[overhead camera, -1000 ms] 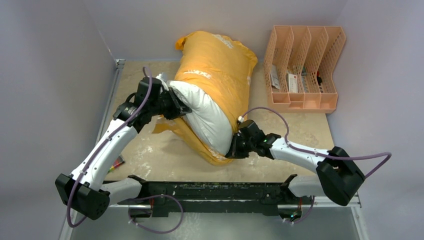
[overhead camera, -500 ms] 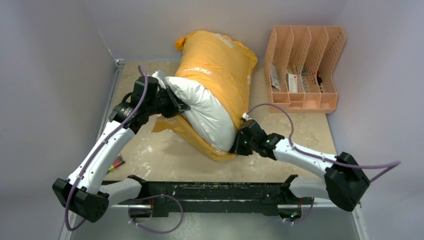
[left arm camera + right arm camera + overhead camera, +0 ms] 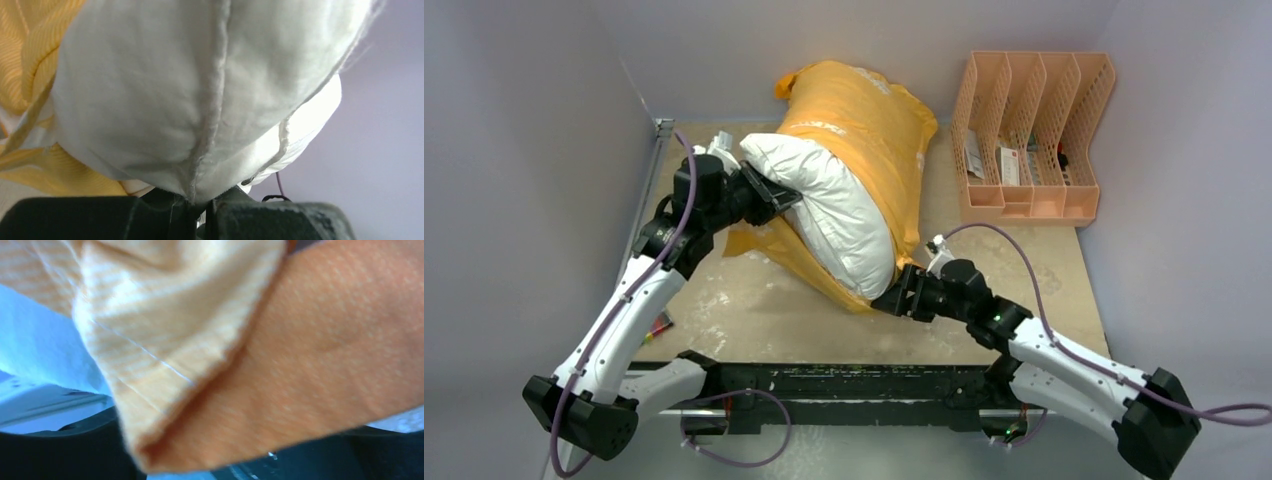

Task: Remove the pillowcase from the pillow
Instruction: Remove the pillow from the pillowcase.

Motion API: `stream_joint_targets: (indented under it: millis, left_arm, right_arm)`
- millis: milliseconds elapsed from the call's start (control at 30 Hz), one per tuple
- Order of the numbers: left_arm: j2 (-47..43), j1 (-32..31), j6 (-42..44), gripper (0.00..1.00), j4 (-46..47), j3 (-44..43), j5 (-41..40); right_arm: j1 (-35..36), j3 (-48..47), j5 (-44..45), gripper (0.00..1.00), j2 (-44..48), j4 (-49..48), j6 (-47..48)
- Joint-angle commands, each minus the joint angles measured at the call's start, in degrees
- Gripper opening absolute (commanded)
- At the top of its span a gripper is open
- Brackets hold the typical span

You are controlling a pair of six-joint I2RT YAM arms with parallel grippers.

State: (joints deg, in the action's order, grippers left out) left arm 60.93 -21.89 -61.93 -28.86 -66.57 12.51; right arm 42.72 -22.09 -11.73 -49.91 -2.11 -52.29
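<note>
The white pillow (image 3: pixel 834 215) sticks halfway out of the orange-yellow pillowcase (image 3: pixel 864 125), which still wraps its far end at the back of the table. My left gripper (image 3: pixel 769 197) is shut on the pillow's near left corner; in the left wrist view the seam of the pillow (image 3: pixel 175 90) runs down into the closed left gripper (image 3: pixel 200 207), with the pillowcase (image 3: pixel 30 45) at the left. My right gripper (image 3: pixel 892 300) stands open at the pillowcase's lower edge. A loose corner of the pillowcase (image 3: pixel 200 340) hangs blurred before its camera, the pillow (image 3: pixel 35 350) behind.
A peach desk organiser (image 3: pixel 1034 140) with papers stands at the back right. Some coloured pens (image 3: pixel 656 325) lie by the table's left edge. Grey walls close in at the left, back and right. The beige tabletop (image 3: pixel 754 310) shows in front of the pillow.
The left gripper has lifted the pillow's corner higher. The right gripper has opened, let go of the pillowcase's edge and risen a little.
</note>
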Motion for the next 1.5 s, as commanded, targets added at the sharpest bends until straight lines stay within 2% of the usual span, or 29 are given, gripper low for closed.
stream_joint_targets:
  millis: [0, 133, 233, 333, 400, 433, 500, 533, 600, 667, 733, 800, 833, 900, 1000, 1067, 1133, 1200, 1333, 1467]
  left_arm:
    - [-2.8, 1.5, -3.8, 0.00, 22.9, -1.4, -0.2]
    - [-4.1, 1.1, -4.9, 0.00, 23.6, 2.4, -0.8]
    - [-5.5, 1.0, -6.0, 0.00, 24.2, 4.9, -1.4]
    - [-5.7, 1.0, -6.9, 0.00, 24.2, 5.2, -0.7]
    - [-6.0, 1.0, -8.3, 0.00, 25.7, 6.1, -0.2]
    - [-6.2, 1.0, -9.3, 0.00, 26.7, 6.6, -0.3]
    - [-6.8, 1.0, -11.6, 0.00, 29.0, 7.2, -1.7]
    - [-6.8, 1.0, -12.3, 0.00, 30.4, 7.1, -2.4]
    - [-6.3, 1.0, -12.1, 0.00, 30.4, 5.4, -2.9]
    - [-5.4, 1.0, -11.1, 0.00, 29.0, 2.9, -3.5]
    - [-4.7, 1.0, -10.8, 0.00, 29.0, 1.1, -4.3]
    - [-4.0, 1.0, -10.1, 0.00, 29.0, -0.7, -4.9]
    - [-3.7, 1.0, -9.8, 0.00, 27.3, -1.5, -5.1]
    - [-3.2, 1.0, -10.0, 0.00, 27.7, -2.2, -5.5]
    - [-2.4, 1.1, -11.1, 0.00, 31.3, -2.6, -5.6]
    - [-0.8, 1.1, -9.5, 0.00, 31.1, -6.0, -5.6]
    - [1.4, 1.1, -7.5, 0.00, 29.3, -10.1, -5.4]
    - [2.9, 1.1, -8.1, 0.00, 30.3, -12.2, -5.0]
    - [3.8, 1.1, -10.5, 0.00, 33.5, -13.6, -3.5]
    - [1.0, 1.1, -9.4, 0.00, 29.7, -12.9, -2.6]
  right_arm:
    - [0.1, 1.2, -2.9, 0.79, 7.1, -0.2, -14.7]
    - [0.3, 5.2, -1.6, 0.80, 9.7, -11.3, -25.9]
    - [0.3, 3.5, 2.9, 0.81, 9.7, -8.1, -23.6]
    - [0.3, 2.0, 8.6, 0.78, 8.5, -11.1, -18.6]
    - [0.3, 2.1, 12.1, 0.65, 5.8, -13.0, -17.4]
    - [0.3, 2.5, 12.9, 0.54, 4.0, -13.0, -18.0]
    - [0.3, 5.2, 12.4, 0.26, 0.1, -17.5, -18.1]
    - [0.3, 6.5, 12.1, 0.19, -1.1, -19.0, -18.0]
    - [0.2, 9.6, 14.4, 0.18, -2.0, -22.5, -17.1]
    - [0.3, 12.7, 14.7, 0.21, -2.8, -26.1, -13.7]
    - [0.3, 13.6, 9.5, 0.27, -3.1, -25.6, -6.2]
    - [0.4, 11.2, 7.7, 0.30, -2.3, -20.5, 4.3]
    - [0.5, 9.6, 7.4, 0.30, -2.1, -14.4, 7.1]
    - [0.5, 7.8, 9.2, 0.31, -1.2, -7.6, 9.9]
    - [0.5, 6.1, 10.2, 0.28, -0.4, -3.4, 11.7]
    - [0.5, 4.0, 2.5, 0.30, -0.5, -4.8, 15.4]
    - [0.5, 3.9, -7.2, 0.18, -1.2, -9.0, 17.3]
    - [1.1, 3.4, -9.8, 0.14, -2.9, -8.9, 18.2]
    - [3.9, -0.2, -1.1, 0.14, -7.0, 0.6, 22.1]
    - [4.5, -2.4, 13.1, 0.12, -6.0, 6.5, 18.4]
